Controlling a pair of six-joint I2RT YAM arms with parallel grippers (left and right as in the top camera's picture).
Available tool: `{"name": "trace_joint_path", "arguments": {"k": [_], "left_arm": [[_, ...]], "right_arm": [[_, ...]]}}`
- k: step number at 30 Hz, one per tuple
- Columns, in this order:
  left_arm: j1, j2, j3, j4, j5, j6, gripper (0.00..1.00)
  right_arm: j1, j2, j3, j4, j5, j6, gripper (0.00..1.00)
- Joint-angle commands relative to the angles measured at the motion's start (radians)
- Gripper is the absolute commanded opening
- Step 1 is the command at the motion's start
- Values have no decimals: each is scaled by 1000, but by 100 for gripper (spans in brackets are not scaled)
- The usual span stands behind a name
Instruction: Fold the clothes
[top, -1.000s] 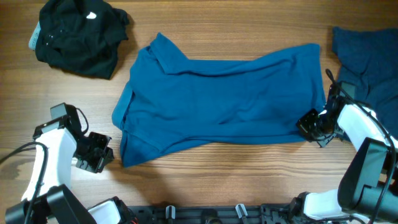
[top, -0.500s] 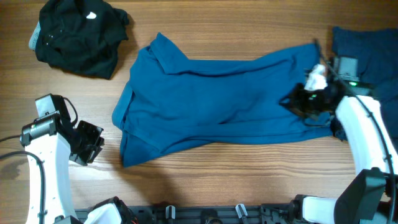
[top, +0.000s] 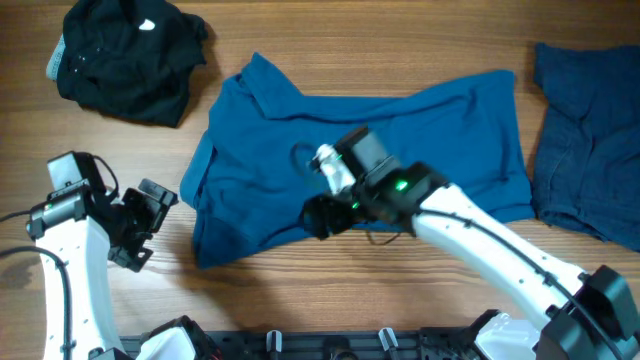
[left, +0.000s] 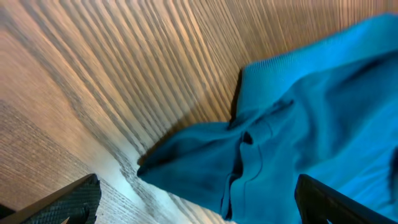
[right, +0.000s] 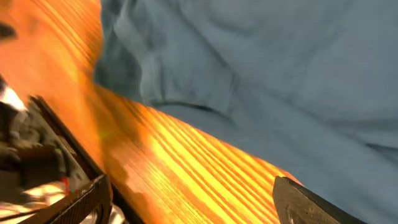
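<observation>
Item: medium-blue short-sleeved cloth polo shirt (top: 400, 150), spread mid-table, collar far-left; soft, light, limp, so I would pinch the near-left sleeve hem and the near edge; left gripper (top: 152, 225) agape beside that sleeve; right gripper (top: 320, 215) agape over the near hem; a second ago both were shut, the right one at the shirt's right edge.

Colours on the brown, fine-striped table (top: 250, 295).
The polo shirt (top: 420, 130) is medium blue; the heap (top: 125, 60) at ten o'clock black; the garment (top: 590, 150) at three o'clock dull dark blue.
</observation>
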Motion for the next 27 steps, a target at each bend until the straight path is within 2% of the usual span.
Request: {"name": "trace_joint_path", "arguments": {"k": [1, 3, 9, 15, 17, 18, 20, 23, 27], "left_arm": [[64, -13, 16, 4, 9, -45, 100], [78, -13, 16, -2, 8, -45, 100], [79, -13, 16, -7, 7, -37, 100], [79, -13, 16, -8, -8, -33, 100], [79, -13, 16, -11, 0, 11, 97], [76, -13, 16, -16, 77, 163, 83], [61, -13, 16, -39, 152, 282, 80], [24, -22, 16, -53, 174, 329, 80], [-69, -75, 16, -71, 174, 328, 81]], "right_arm": [[95, -2, 11, 33, 270, -40, 84], [140, 9, 11, 84, 283, -85, 85], [193, 84, 11, 197, 340, -84, 92], [232, 194, 27, 279, 318, -83, 93], [247, 206, 35, 276, 361, -74, 93], [252, 206, 35, 275, 449, 3, 95], [245, 203, 42, 269, 515, 108, 96], [206, 194, 64, 222, 562, 266, 99], [85, 157, 121, 65, 559, 429, 100]]}}
